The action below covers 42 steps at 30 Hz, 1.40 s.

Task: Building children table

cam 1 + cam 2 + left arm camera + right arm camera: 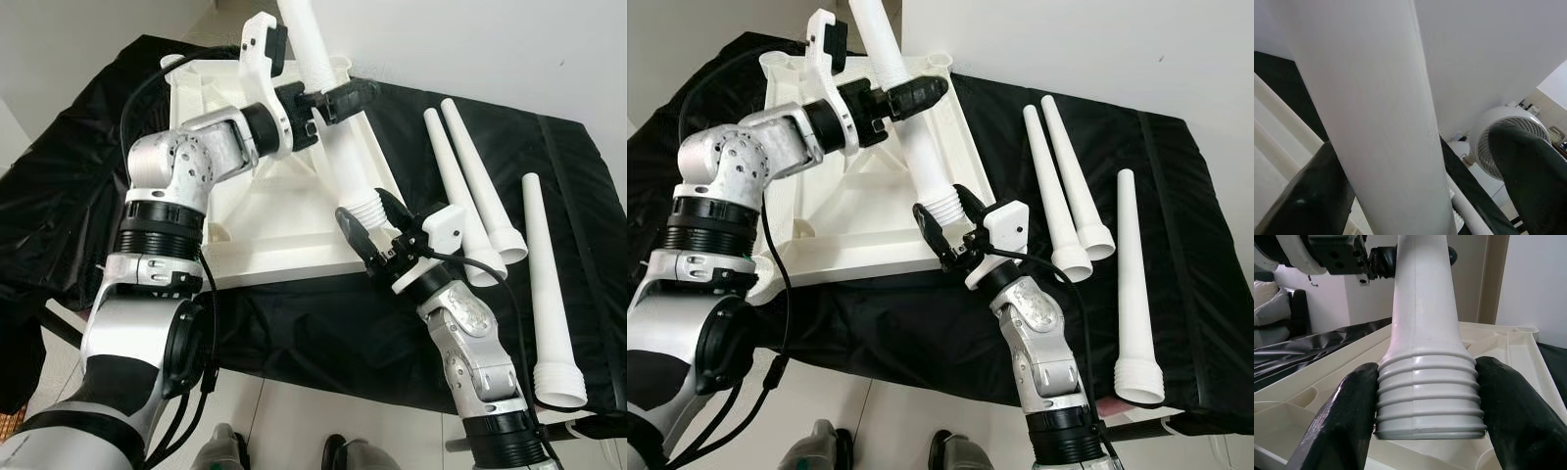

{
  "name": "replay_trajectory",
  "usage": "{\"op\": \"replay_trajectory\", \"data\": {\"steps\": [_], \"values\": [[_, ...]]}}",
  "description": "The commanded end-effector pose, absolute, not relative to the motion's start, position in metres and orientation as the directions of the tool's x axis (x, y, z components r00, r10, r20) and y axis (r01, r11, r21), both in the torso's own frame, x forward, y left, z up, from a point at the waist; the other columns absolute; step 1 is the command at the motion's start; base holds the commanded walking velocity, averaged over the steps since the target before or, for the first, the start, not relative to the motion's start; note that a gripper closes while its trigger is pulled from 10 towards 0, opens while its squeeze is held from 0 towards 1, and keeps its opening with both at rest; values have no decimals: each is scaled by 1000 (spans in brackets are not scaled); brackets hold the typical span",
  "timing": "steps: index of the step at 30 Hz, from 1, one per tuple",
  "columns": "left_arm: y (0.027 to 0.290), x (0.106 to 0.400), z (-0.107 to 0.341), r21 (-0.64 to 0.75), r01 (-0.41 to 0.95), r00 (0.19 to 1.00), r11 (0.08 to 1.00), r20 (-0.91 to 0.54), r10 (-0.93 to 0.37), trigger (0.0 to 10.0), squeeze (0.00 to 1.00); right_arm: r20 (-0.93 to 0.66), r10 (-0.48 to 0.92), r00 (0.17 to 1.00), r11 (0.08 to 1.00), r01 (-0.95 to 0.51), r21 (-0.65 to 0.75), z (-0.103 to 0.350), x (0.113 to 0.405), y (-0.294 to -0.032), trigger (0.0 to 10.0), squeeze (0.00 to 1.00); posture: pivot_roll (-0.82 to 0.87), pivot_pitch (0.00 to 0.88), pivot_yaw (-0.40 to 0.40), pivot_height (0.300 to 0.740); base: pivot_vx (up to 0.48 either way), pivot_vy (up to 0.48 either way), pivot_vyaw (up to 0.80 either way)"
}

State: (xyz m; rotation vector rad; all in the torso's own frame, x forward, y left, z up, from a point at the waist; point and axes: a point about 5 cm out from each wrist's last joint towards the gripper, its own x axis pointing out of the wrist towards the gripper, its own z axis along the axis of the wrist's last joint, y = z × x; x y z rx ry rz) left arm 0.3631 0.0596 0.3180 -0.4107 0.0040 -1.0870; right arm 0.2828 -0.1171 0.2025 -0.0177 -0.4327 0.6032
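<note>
While its two black fingers close on either side of the ribbed, threaded end of a white table leg (pixel 333 137), the right gripper (pixel 377 227) sits at the near right corner of the upturned white tabletop (pixel 284 225), and the right wrist view shows both fingers (pixel 1347 416) pressed against the ridges with the leg's end just above the tabletop's moulded underside. Farther up the same leg, the left gripper (pixel 338 98) stands open around the smooth shaft from the left, its fingers (pixel 1312 196) wide apart around it in the left wrist view, and the leg is tilted between the two grippers, its thin end rising toward the far wall and its threaded end low toward the near side. Beneath them the tabletop lies upside down on a black sheet (pixel 294 333) that covers the work surface, its ribs and corner sockets facing up. To the right, well apart from the grippers, three more white legs (pixel 470 186) lie on the sheet: two side by side and touching near their wide ends, and a third (pixel 549 294) alone farther right, its wide threaded end toward the near edge. A round white fan (pixel 1508 137) stands in the background of the left wrist view.
</note>
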Motion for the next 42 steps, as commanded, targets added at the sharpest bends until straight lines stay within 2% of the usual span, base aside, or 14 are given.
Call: {"op": "replay_trajectory", "data": {"steps": [1, 16, 17, 18, 19, 20, 21, 28, 30, 31, 32, 33, 42], "values": [[46, 355, 319, -309, 895, 393, 322, 204, -897, 0, 0, 388, 558, 733, 824, -544, -157, 204, 285, -116, 10000, 0, 48, 108, -36, 740, 0, 0, 0], [47, 353, 332, -268, 908, 387, 322, 239, -891, 0, 0, 369, 565, 738, 821, -544, -169, 202, 286, -119, 10000, 0, 45, 115, -35, 740, 0, 0, 0], [47, 353, 333, -268, 907, 389, 324, 239, -890, 0, 0, 366, 563, 741, 823, -545, -164, 202, 286, -119, 10000, 306, 45, 115, -35, 740, 0, 0, 0], [47, 353, 333, -268, 907, 389, 324, 239, -890, 0, 0, 366, 563, 741, 823, -545, -164, 202, 286, -119, 10000, 306, 45, 115, -35, 740, 0, 0, 0], [47, 353, 334, -263, 906, 394, 333, 233, -889, 0, 0, 355, 564, 746, 822, -551, -146, 200, 287, -120, 10000, 1000, 45, 115, -35, 740, 0, 0, 0], [47, 353, 334, -263, 906, 394, 333, 233, -889, 0, 0, 355, 564, 746, 822, -551, -146, 200, 287, -120, 10000, 1000, 45, 115, -35, 740, 0, 0, 0], [47, 353, 334, -262, 903, 400, 340, 228, -888, 10000, 0, 352, 568, 743, 817, -559, -139, 200, 287, -121, 10000, 1000, 45, 119, -38, 740, 0, 0, 0], [46, 351, 337, -201, 906, 413, 372, 229, -882, 10000, 0, 337, 557, 759, 826, -550, -127, 201, 290, -123, 10000, 1000, 44, 120, -41, 740, 0, 0, 0], [42, 346, 339, -93, 906, 422, 412, 229, -877, 10000, 0, 276, 541, 794, 839, -530, -122, 203, 297, -126, 10000, 1000, 44, 118, -48, 740, 0, 0, 0], [39, 342, 338, -16, 901, 426, 433, 215, -879, 10000, 0, 242, 537, 808, 843, -522, -127, 204, 301, -128, 10000, 227, 43, 116, -52, 740, 0, 0, 0], [39, 342, 338, -16, 901, 426, 433, 215, -879, 10000, 0, 242, 537, 808, 843, -522, -127, 204, 301, -128, 10000, 227, 43, 116, -52, 740, 0, 0, 0], [36, 339, 337, 26, 896, 428, 443, 210, -879, 10000, 0, 211, 539, 815, 842, -522, -133, 205, 303, -129, 10000, 0, 40, 114, -54, 740, 0, 0, 0], [18, 330, 313, 191, 854, 462, 484, 150, -874, 10000, 0, 158, 551, 819, 832, -526, -176, 221, 312, -140, 10000, 0, 36, 109, -64, 740, 0, 0, 0]]}}
